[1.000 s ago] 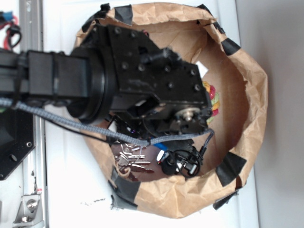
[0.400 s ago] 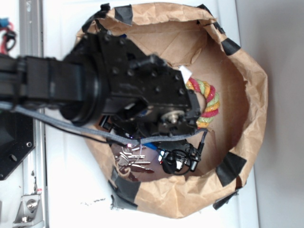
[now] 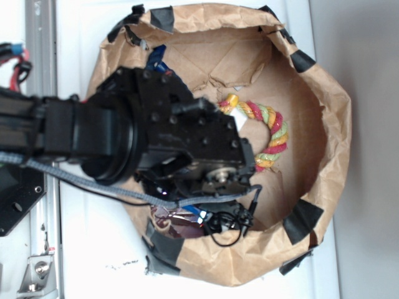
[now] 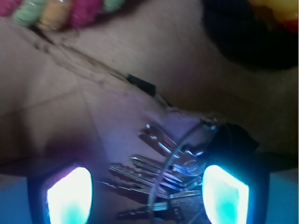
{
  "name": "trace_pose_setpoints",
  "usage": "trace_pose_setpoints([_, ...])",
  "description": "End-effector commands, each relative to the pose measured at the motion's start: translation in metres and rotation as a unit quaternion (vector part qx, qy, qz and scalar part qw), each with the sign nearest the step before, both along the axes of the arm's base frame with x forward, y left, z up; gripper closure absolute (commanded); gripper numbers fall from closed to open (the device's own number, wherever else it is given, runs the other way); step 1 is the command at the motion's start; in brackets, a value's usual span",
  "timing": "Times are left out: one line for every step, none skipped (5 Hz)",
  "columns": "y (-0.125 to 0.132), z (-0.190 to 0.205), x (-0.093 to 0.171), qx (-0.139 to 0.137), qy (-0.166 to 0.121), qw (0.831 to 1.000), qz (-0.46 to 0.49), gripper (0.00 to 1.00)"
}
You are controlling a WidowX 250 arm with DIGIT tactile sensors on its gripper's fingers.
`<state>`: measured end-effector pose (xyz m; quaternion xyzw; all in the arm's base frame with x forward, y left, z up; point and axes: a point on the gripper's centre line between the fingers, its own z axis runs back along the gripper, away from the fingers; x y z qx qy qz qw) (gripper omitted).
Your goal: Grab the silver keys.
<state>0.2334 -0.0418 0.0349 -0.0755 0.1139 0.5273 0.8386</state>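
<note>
The silver keys (image 4: 174, 171) lie fanned out on a thin wire ring on the brown paper floor, low in the wrist view. My gripper (image 4: 147, 196) is open, and the keys lie between its two glowing fingertips (image 4: 70, 196), nearer the right one. Neither finger visibly presses on the keys. In the exterior view the black arm (image 3: 187, 143) hangs over the lower left of the paper bag (image 3: 324, 124) and hides the keys and the fingers.
A multicoloured rope ring (image 3: 267, 132) lies right of the arm; its strands show along the top of the wrist view as the rope ring (image 4: 56, 11). The black part (image 3: 229, 219) with wires belongs to my gripper. The bag's walls rise all round.
The arm has moved left and lower in the exterior view. It now covers the keys, which showed before, and the rope ring has come into the open.
</note>
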Motion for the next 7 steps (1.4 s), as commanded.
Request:
trace_pose_setpoints([-0.014,-0.003,-0.018,-0.015,-0.028,0.999,-0.011,0.00])
trace_pose_setpoints([-0.016,-0.011,-0.020,-0.018,-0.038,0.999,-0.011,1.00])
trace_pose_setpoints([-0.015,-0.004,-0.021,-0.025,-0.028,0.999,-0.013,1.00])
trace_pose_setpoints([-0.014,0.001,-0.016,-0.021,-0.059,0.997,-0.035,1.00])
trace_pose_setpoints([-0.003,0.012,0.000,-0.022,-0.092,0.995,-0.031,1.00])
trace_pose_setpoints([0.021,0.051,0.018,-0.038,-0.197,0.980,-0.002,1.00])
trace_pose_setpoints([0.042,0.089,0.034,-0.022,-0.260,0.965,0.026,1.00])
